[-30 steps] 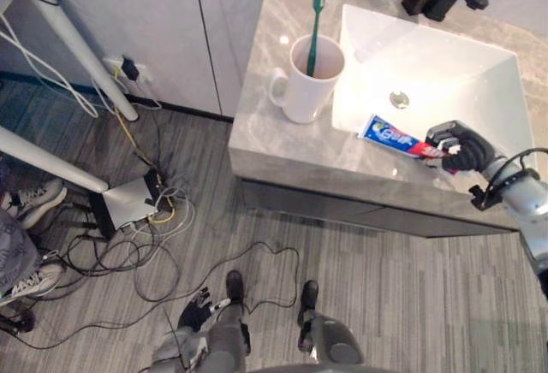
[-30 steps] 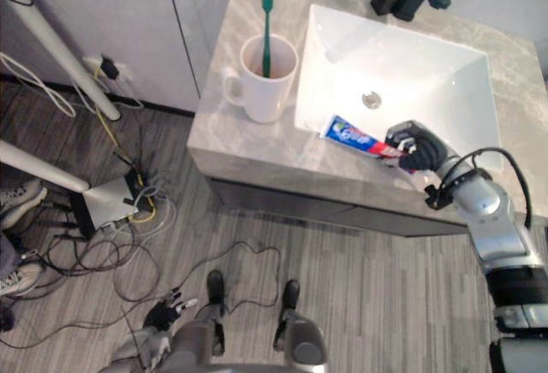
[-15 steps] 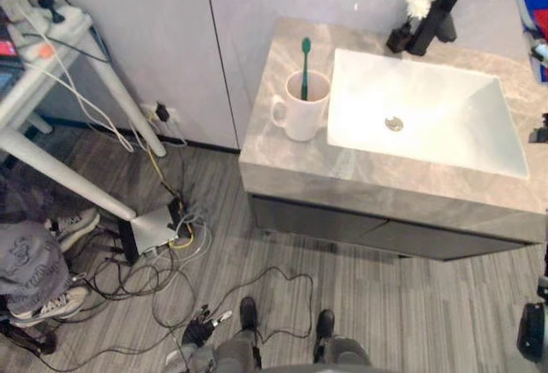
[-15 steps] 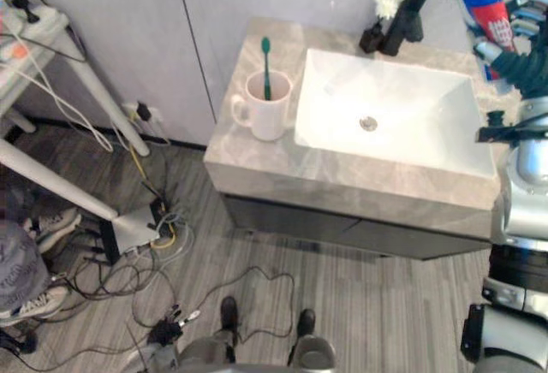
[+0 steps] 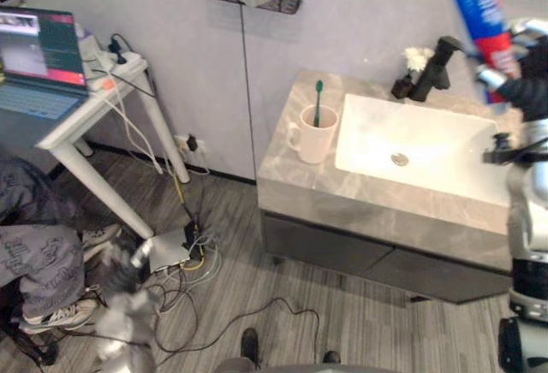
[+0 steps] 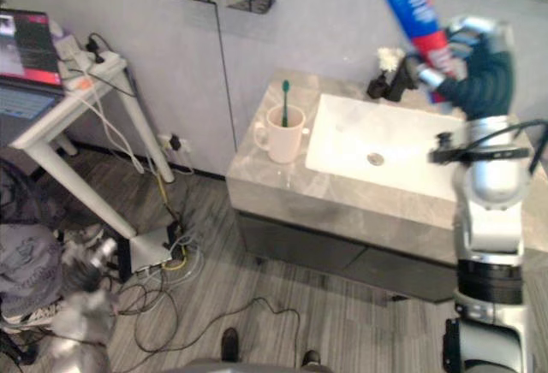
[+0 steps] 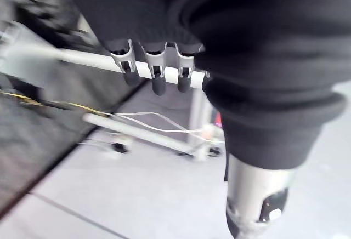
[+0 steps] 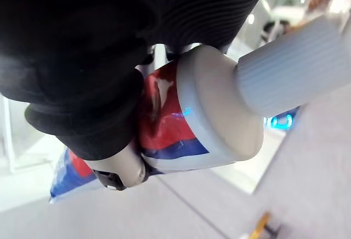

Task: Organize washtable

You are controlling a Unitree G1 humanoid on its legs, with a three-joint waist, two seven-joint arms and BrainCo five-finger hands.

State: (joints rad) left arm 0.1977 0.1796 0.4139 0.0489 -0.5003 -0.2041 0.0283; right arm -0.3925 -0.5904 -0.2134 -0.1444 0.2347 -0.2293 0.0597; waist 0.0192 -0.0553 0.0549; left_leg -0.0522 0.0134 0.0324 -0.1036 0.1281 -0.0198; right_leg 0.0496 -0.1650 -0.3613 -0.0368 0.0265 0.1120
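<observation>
Over the table [image 5: 300, 176] at upper right, we see the right robot hand [image 6: 481, 65] curled round a toothpaste tube [image 6: 411, 5]; lower left, the left robot hand [image 7: 158, 79] swings upward.

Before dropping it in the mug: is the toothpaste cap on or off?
On: a white ribbed cap sits on the toothpaste tube end, past the right hand curled round the tube.

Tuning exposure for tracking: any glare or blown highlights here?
Left eye view: sink basin glares near white. Right wrist view: bright backdrop behind the toothpaste, blue glint on its shoulder, right hand dark against it. Left wrist view: left hand likewise dark.
</observation>
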